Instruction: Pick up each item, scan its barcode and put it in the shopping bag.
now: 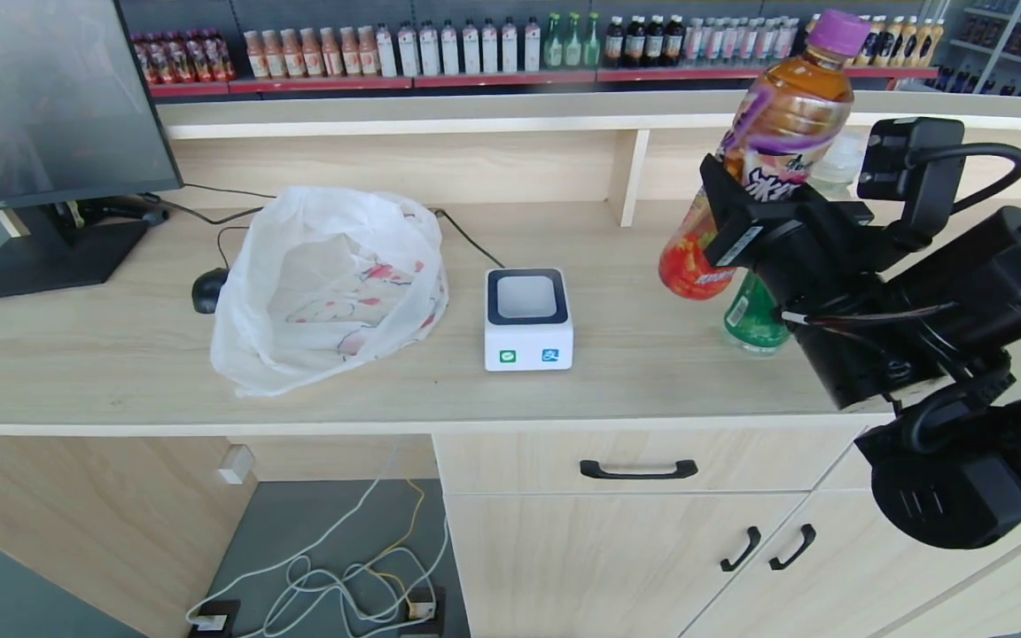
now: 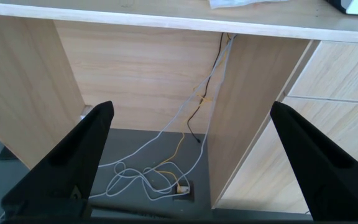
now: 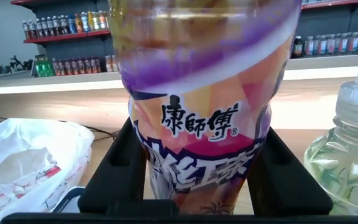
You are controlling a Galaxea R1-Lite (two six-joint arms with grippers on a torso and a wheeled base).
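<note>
Hanging low in front of the bench (image 1: pixel 120 354), my left end effector (image 2: pixel 191 112) is spread wide with nothing between its fingers (image 2: pixel 82 155). It faces the open recess under the benchtop, where loose cables (image 2: pixel 154 174) lie on the floor.

On the bench, farthest left, is a dark monitor (image 1: pixel 41 97) on its stand, with a black mouse (image 1: pixel 207 290) near it. Just beside the mouse lies the white shopping bag (image 1: pixel 329 283), crumpled, its mouth gaping and its red print showing through the plastic. Right of the bag, close but apart from it, sits the white barcode scanner (image 1: pixel 527 319), its window facing up.

Further right, my right end effector (image 1: pixel 745 221) is clamped on the tea bottle (image 1: pixel 767 151) around its labelled middle, holding it in the air above the bench, to the right of the scanner. The bottle's long axis leans: the purple cap (image 1: pixel 838 31) points up and toward my right, while the orange base hangs lower, on the scanner's side. From the right wrist, the label faces the camera, with a finger (image 3: pixel 120 174) pressed on each flank.

Just beside and partly behind the held bottle, a second bottle (image 1: pixel 754 319) of pale green drink stands upright on the bench.
</note>
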